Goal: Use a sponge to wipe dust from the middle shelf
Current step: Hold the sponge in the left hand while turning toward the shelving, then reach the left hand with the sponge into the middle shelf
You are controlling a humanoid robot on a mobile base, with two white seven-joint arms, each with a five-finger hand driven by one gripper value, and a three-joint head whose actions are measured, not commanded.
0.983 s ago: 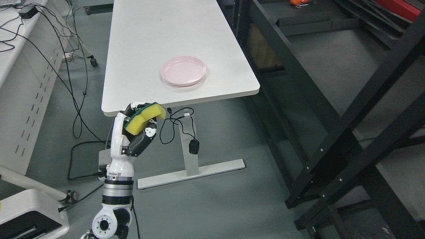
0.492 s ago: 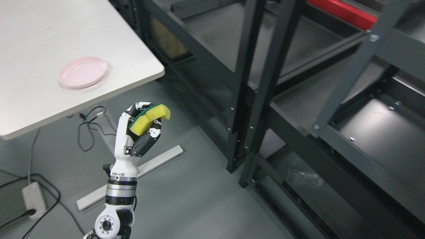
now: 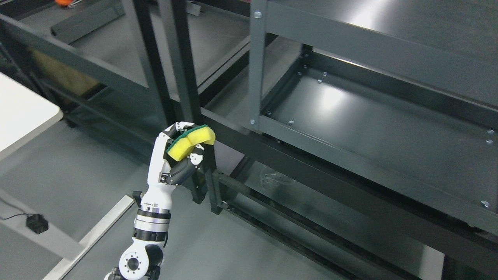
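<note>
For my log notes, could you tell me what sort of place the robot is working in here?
Probably a lab or workshop storeroom: dark metal rack shelving with bolted frames stands on a bare grey floor, beside a white table. The left hand holds a sponge.

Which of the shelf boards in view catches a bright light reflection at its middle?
The middle shelf, the recessed dark tray right of the grey post. The lower boards look dull; the left hand holds the sponge short of it.

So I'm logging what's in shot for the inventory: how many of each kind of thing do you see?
Sponge: 1
Robot hand, the left hand: 1
Shelf racks: 2
White table: 1
Orange item, top left: 1
Total: 6
</note>
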